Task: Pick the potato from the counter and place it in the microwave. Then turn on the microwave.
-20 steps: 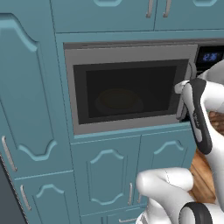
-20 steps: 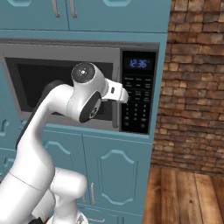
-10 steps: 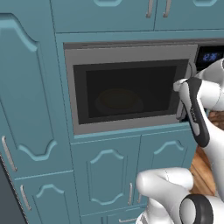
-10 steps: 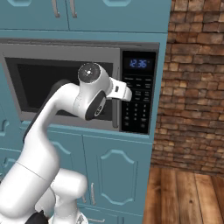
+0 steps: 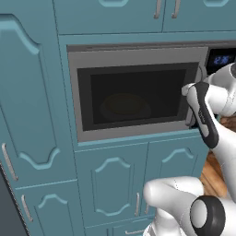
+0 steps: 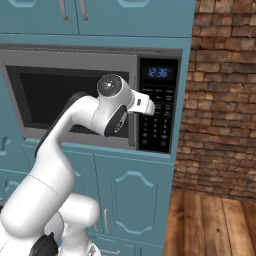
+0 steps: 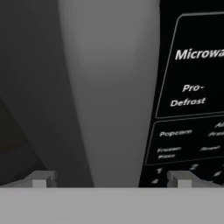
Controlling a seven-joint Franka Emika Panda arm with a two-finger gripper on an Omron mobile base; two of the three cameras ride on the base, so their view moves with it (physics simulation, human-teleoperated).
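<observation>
The microwave [image 5: 138, 57] is built into the teal cabinets, and its dark glass door is closed. A dim round shape shows behind the glass; the potato is hidden. My gripper [image 6: 147, 106] sits at the seam between the door and the black keypad [image 6: 157, 122], under the blue display [image 6: 158, 72]. In the hand view my gripper [image 7: 113, 179] is open, its fingertips [image 7: 43, 178] wide apart with the microwave door's grey handle between them. It faces the grey door handle [image 7: 109, 87] very closely, with the keypad [image 7: 192, 100] to the right.
Teal cabinet doors [image 5: 110, 184] run below the microwave, with more above it and a tall panel [image 5: 27, 115] on the left. A brick wall [image 6: 220, 100] stands to the right over a wooden floor [image 6: 210, 220].
The wrist has shifted slightly to the right, toward the keypad side. The jaws stay wide open and the microwave door stays closed.
</observation>
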